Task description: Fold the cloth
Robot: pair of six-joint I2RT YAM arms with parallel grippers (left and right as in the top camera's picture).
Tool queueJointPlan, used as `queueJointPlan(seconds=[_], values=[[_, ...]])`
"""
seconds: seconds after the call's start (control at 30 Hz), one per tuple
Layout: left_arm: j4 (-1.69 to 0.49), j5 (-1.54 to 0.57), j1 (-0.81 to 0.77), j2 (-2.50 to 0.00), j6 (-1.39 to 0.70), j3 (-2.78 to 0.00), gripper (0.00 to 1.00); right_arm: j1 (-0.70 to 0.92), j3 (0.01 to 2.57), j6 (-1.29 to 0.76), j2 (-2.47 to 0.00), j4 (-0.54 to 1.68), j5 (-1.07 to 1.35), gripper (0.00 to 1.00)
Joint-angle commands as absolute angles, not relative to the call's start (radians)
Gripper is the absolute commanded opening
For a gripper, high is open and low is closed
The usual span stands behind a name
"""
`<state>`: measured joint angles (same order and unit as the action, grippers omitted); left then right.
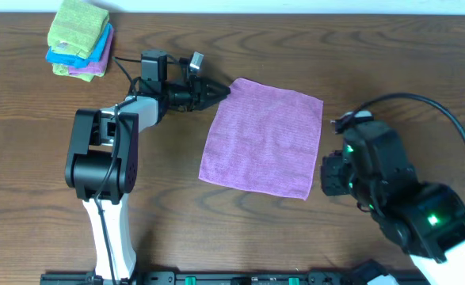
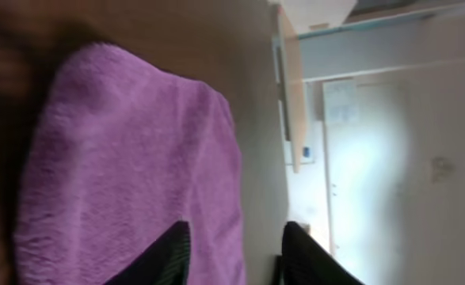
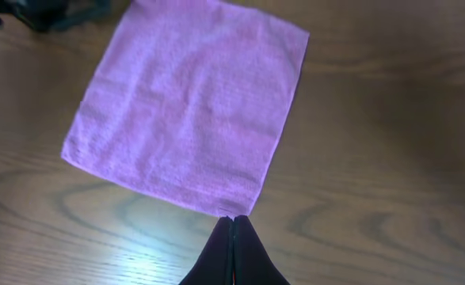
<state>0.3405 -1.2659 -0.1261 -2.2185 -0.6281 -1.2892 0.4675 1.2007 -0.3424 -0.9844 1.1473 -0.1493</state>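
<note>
right hand (image 3: 234,221) clenched, left hand (image 2: 236,231) released, ribbed lilac cloth (image 1: 264,136) (square, flat)

**A:** what's sitting on the wooden table (image 1: 216,237), top-left of the overhead view?

**B:** a stack of folded cloths (image 1: 80,39) — green one (image 1: 75,24) on top, blue (image 1: 99,51) under it, a purplish layer (image 1: 89,70) lower down. Edges are pretty uneven.
</note>
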Motion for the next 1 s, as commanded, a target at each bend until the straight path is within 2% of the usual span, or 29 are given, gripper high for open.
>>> queueJointPlan(seconds=[0.0, 0.23, 0.53, 0.77, 0.97], values=[[0.342, -1.143, -0.124, -2.223, -0.548, -1.298, 0.43, 0.445, 1.204, -0.298, -0.957, 1.154, -0.157, 0.01], [0.311, -0.927, -0.144, -2.223, -0.462, -1.378, 0.48, 0.437, 1.203, -0.298, -1.0, 1.156, -0.157, 0.01], [-0.109, -0.546, -0.218, -2.223, -0.234, -1.586, 0.55, 0.437, 1.203, -0.298, -1.002, 1.155, -0.157, 0.01], [-0.238, -0.543, -0.22, -2.245, -0.231, -1.586, 0.57, 0.437, 1.203, -0.299, -1.002, 1.151, -0.157, 0.01], [-0.21, -0.69, -0.22, -2.307, -0.237, -1.586, 0.6, 0.437, 1.203, -0.299, -1.002, 1.155, -0.152, 0.01]])
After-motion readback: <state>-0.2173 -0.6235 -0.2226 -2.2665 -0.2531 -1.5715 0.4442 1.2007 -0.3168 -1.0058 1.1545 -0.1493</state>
